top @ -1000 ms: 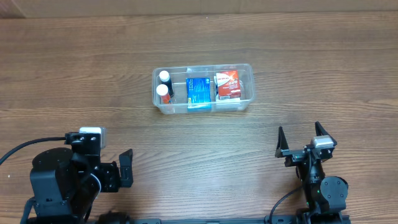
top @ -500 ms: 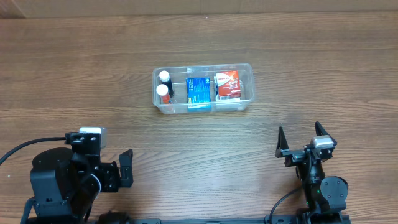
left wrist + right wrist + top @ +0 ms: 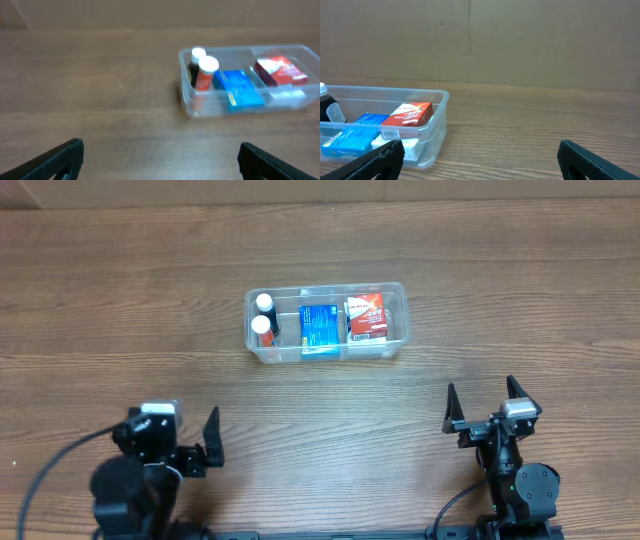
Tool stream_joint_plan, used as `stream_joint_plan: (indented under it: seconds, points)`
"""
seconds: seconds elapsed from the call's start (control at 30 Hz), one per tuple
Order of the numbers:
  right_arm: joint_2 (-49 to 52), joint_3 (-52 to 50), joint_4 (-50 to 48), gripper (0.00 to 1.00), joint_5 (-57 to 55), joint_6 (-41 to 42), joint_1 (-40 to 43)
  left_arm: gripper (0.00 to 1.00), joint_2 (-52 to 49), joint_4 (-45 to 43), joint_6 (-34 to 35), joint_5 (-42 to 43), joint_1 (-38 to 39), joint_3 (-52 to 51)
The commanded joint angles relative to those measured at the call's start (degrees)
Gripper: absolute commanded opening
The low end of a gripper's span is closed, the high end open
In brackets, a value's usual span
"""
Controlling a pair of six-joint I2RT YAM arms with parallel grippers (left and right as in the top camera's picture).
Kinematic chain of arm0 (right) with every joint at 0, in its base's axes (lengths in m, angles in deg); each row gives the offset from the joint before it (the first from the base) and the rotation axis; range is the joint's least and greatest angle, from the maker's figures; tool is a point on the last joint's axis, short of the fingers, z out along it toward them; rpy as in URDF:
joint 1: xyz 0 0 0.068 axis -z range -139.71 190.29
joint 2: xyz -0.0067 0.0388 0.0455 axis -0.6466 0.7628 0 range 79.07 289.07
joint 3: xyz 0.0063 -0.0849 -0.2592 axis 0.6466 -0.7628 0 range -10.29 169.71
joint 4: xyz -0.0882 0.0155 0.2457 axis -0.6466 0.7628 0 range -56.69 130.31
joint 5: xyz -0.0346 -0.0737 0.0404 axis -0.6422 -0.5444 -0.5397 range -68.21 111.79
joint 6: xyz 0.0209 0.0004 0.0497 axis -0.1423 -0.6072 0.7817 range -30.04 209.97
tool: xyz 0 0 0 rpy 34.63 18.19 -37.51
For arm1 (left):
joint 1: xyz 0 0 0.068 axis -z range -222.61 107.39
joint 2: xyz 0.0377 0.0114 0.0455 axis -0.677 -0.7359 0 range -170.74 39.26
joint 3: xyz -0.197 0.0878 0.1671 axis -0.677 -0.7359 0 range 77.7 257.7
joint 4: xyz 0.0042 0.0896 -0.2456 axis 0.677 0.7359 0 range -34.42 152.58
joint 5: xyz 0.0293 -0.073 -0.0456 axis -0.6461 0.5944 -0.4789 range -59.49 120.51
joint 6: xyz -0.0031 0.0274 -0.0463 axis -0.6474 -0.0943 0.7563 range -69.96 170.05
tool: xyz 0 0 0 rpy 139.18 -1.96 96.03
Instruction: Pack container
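Left gripper [image 3: 211, 442] has swung to face forward; right gripper [image 3: 481, 392] unchanged. Both jaws stand open, empty. Clear rectangular plastic container [image 3: 370, 352] sits mid-table [image 3: 100, 300], ahead between them, long axis crosswise, neither arm evidently nearer.

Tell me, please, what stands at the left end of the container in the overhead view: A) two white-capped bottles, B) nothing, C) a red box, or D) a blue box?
A: the two white-capped bottles stand at the left end of the container, while the blue box is in the middle and the red box is at the right.
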Motion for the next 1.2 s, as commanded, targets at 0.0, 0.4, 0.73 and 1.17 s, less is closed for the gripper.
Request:
stream_joint_plan:
  seconds: [0.0,0.4,0.73,1.17]
  points:
    - [-0.46,-0.59,-0.35,1.0,0.07,0.0,0.11,1.0,8.68,-15.89,-0.81,0.83,-0.22,-14.03]
    - [-0.46,-0.59,-0.35,1.0,0.07,-0.02,0.11,1.0,15.15,-45.44,-1.11,-5.25,-0.2,-32.06]
    - [-0.46,-0.57,-0.33,1.0,0.07,-0.02,0.11,1.0,14.8,-36.06,-0.24,-5.01,-0.17,-32.06]
    - [-0.46,-0.59,-0.33,1.0,0.07,0.0,0.11,1.0,14.71,-36.09,-0.22,-5.03,-0.17,-32.06]
